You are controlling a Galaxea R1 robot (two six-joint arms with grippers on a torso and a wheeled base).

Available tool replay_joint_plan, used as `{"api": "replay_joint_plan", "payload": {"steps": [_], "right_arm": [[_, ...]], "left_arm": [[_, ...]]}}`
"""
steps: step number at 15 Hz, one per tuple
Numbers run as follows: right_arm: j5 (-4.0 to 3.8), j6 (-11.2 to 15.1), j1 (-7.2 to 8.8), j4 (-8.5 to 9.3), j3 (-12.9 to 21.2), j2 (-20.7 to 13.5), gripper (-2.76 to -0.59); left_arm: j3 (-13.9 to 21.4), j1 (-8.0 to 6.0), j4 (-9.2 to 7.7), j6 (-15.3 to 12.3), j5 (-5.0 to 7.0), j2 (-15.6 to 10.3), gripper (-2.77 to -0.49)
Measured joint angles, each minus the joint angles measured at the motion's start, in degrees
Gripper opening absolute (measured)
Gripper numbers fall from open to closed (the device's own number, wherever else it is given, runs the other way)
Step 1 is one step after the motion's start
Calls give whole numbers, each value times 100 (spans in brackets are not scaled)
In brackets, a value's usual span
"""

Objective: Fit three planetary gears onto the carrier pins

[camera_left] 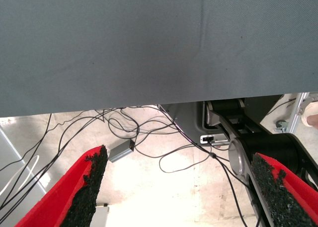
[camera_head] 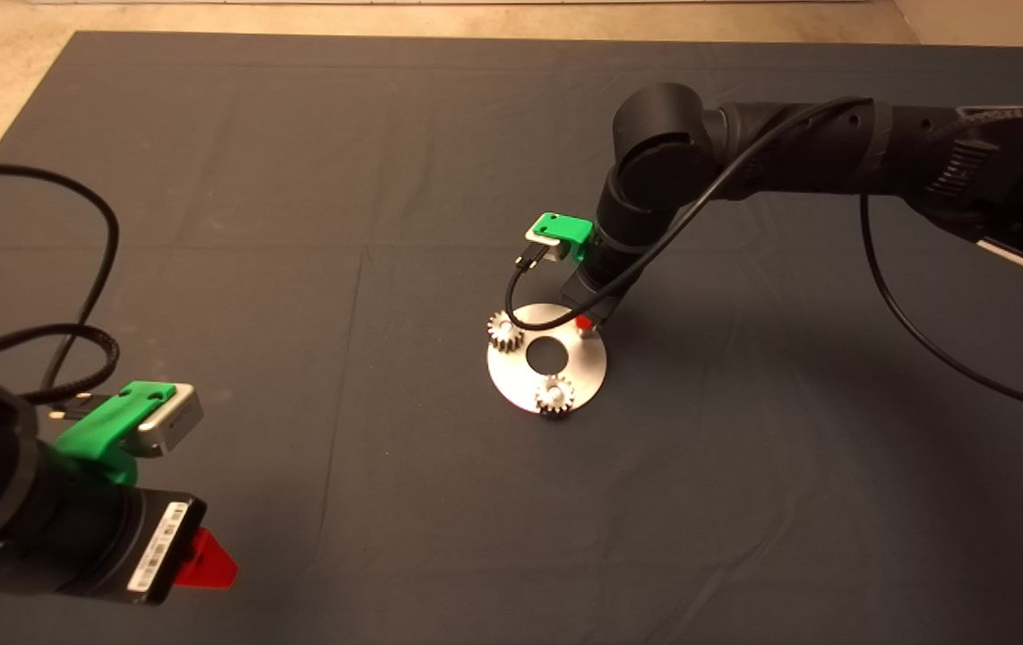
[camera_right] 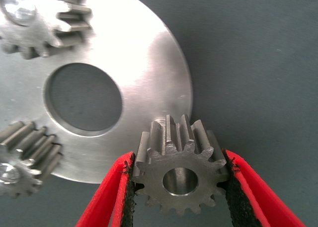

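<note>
A shiny silver disc (camera_head: 583,363) with a central hole lies mid-mat. Two planetary gears sit on carrier pins: one at the disc's far left (camera_head: 504,333), one at its near edge (camera_head: 554,394). Both show in the right wrist view (camera_right: 35,13) (camera_right: 27,155), with pin tops in their bores. My right gripper (camera_head: 583,324) is at the disc's far right edge, shut on the third gear (camera_right: 181,175), which it holds flat over the rim of the disc (camera_right: 149,53). The third pin is hidden. My left gripper (camera_head: 207,560) waits open at the mat's lower left.
A black cable (camera_head: 556,322) from the right wrist camera hangs over the disc's far edge. The left wrist view looks past the mat's edge (camera_left: 149,105) at floor cables (camera_left: 149,137) and the robot's base (camera_left: 248,137).
</note>
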Motion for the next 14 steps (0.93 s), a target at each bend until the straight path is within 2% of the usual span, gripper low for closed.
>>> {"api": "replay_joint_plan", "payload": {"steps": [14], "right_arm": [[2,-7,-35,0,55,52,-228]], "left_arm": [[0,0,0,0,-1,1,-119]]}}
